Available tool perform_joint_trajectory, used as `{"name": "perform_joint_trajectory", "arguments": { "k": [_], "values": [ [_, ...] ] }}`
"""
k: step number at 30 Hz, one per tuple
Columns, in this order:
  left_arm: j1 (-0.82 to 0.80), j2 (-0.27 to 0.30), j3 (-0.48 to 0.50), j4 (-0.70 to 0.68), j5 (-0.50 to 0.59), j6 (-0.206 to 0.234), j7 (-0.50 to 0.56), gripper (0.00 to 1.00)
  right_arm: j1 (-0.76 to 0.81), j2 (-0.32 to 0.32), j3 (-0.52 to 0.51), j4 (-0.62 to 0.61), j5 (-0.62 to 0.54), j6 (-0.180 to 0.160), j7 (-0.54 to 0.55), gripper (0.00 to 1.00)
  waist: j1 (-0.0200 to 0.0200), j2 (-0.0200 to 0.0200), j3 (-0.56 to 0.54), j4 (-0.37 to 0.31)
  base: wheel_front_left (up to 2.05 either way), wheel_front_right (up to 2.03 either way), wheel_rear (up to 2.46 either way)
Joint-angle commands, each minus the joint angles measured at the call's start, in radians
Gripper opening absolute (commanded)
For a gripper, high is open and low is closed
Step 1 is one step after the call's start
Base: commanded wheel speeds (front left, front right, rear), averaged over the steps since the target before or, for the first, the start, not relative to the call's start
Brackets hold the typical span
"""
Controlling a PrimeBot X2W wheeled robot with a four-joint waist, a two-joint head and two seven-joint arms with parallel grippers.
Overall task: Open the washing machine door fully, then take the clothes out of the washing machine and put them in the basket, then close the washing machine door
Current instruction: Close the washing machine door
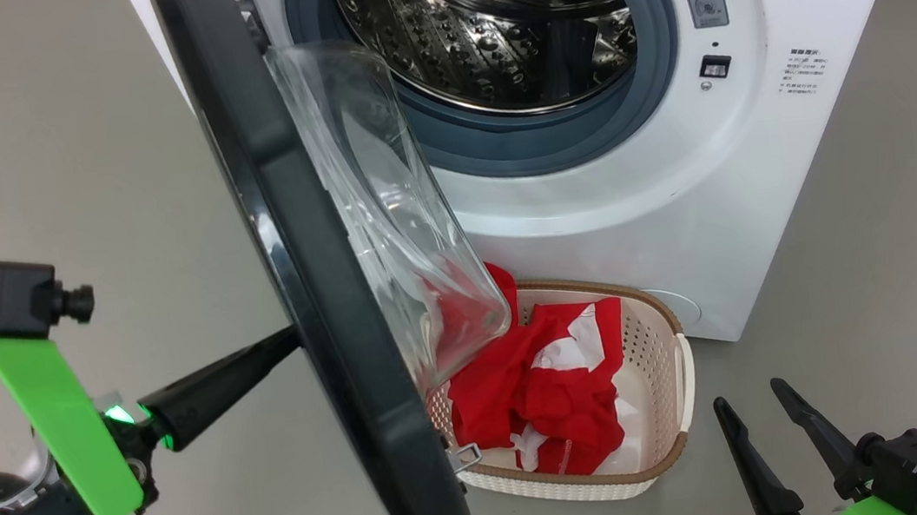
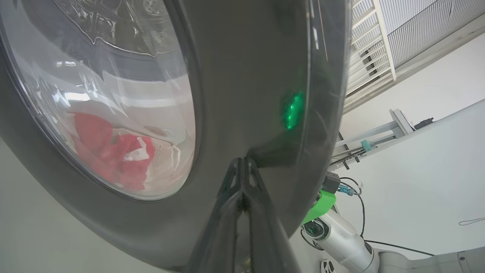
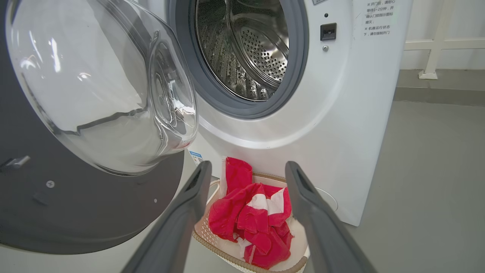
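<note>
- Door [image 1: 325,309] swung well out from the machine [image 1: 679,204], hinged at the left, edge-on in the head view.
- Free edge of the door low and near, lying across the left end of the basket [image 1: 654,352] in that view; touching or apart, cannot tell.
- Left hand [image 1: 289,339] on the door's outer side, fingers shut together with nothing between them, tips against the glossy black rim.
- Green light [image 2: 292,110] mirrored on that rim in the left wrist view.
- Right hand [image 1: 747,394] low at the right, fingers spread wide, holding nothing, well apart from the basket.
- Grey floor [image 1: 864,286] between right hand and basket, running on past the machine's right side.
- Look of the door: wide black rim, clear glass bowl [image 1: 392,213] bulging toward the machine, small metal latch [image 1: 465,456] at the free edge, red cloth visible through the glass.
- Machine mouth uncovered: grey-blue gasket [image 1: 497,148] around a perforated steel drum [image 1: 483,27], shiny wall and a paddle on view.
- Basket on the floor just in front of the machine's lower front, partly under the low end of the glass bowl; cream perforated wall, brown rim, white handle [image 1: 688,378] on the right side.
- Clothes [image 1: 544,387] inside the basket: crumpled red heap with white patches, one red fold rising above the back rim, close to the machine.
</note>
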Motion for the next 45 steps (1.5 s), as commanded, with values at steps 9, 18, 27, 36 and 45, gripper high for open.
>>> {"name": "perform_joint_trajectory", "arguments": {
  "k": [9, 18, 27, 36, 45],
  "values": [
    [0.048, 0.059, 0.030, 0.027, 0.019, -0.007, -0.124, 0.00, -0.015, -0.002, 0.019, -0.023, -0.015, 0.008, -0.006, 1.00, 0.0000, 0.0000, -0.016, 0.017, 0.00, 0.00, 0.00],
    [0.195, 0.028, 0.050, 0.104, 0.002, -0.007, -0.281, 0.53, -0.007, 0.000, 0.031, -0.019, -0.012, 0.008, -0.006, 1.00, 0.0000, 0.0000, -0.036, 0.039, 0.00, 0.00, 0.00],
    [0.308, -0.012, 0.041, 0.206, 0.030, -0.007, -0.480, 1.00, -0.004, -0.004, 0.040, -0.015, -0.009, 0.008, -0.006, 1.00, 0.0000, 0.0000, -0.042, 0.055, 0.00, 0.00, 0.00],
    [0.369, -0.048, -0.044, 0.301, 0.082, -0.007, -0.680, 1.00, -0.004, -0.002, 0.047, -0.012, -0.009, 0.008, -0.006, 1.00, 0.0000, 0.0000, -0.041, 0.055, 0.00, 0.00, 0.00],
    [0.368, -0.026, -0.209, 0.392, 0.205, -0.007, -0.981, 1.00, -0.012, -0.004, 0.048, -0.007, -0.007, 0.008, -0.006, 1.00, 0.0000, 0.0000, -0.036, 0.056, 0.00, 0.00, 0.00]
  ]
}}
